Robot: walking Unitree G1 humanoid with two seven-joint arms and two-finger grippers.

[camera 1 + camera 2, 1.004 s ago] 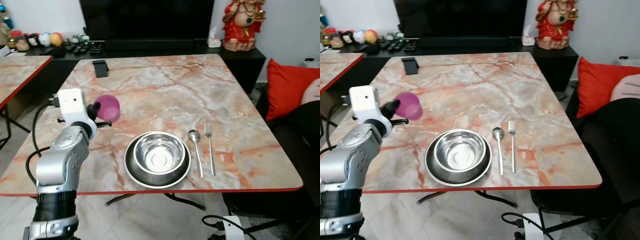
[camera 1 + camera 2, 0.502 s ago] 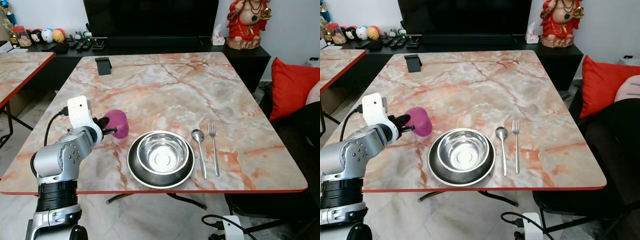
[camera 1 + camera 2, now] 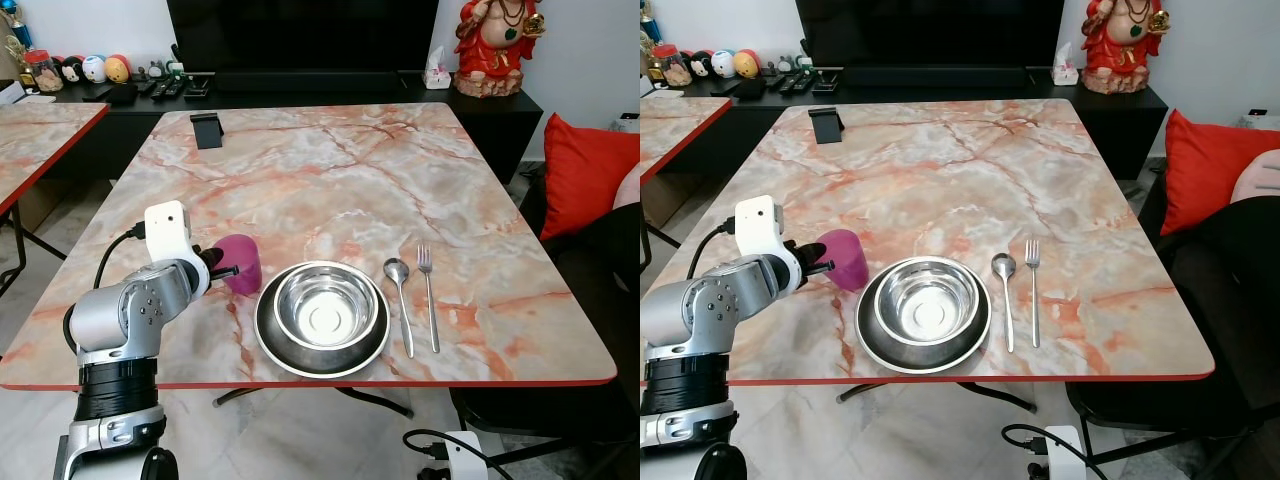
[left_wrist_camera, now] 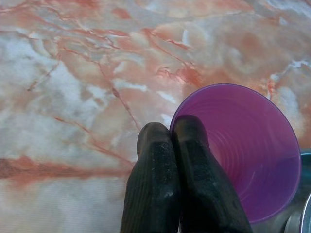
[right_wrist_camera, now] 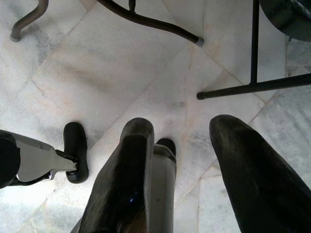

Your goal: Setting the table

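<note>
**Left tool sets a purple cup on the marble counter beside a bowl**

A large marble counter (image 3: 340, 180) with orange veins and a red edge takes up most of the scene. Beyond its far edge runs a low black cabinet (image 3: 480, 105) bearing a red and gold statue (image 3: 492, 45) at the far right. A red cushion (image 3: 585, 175) lies off the counter's right side.

Near the counter's front edge sits a dark round plate (image 3: 322, 345) with a shiny steel bowl (image 3: 325, 305) inside it. Just right of the plate lie a spoon (image 3: 398, 295) and then a fork (image 3: 428, 300), side by side, handles pointing toward the near edge. A small black object (image 3: 206, 130) stands at the far left of the counter.

The robot's silver left arm reaches in from the near left. Its left tool (image 4: 171, 133) is clenched on the rim of a purple cup (image 3: 241, 263), one finger inside and one outside. The cup stands upright on the counter, just left of the plate.

The right tool (image 5: 182, 131) hangs over a pale tiled floor (image 5: 121, 68), its fingers spread apart and grasping nothing.
</note>
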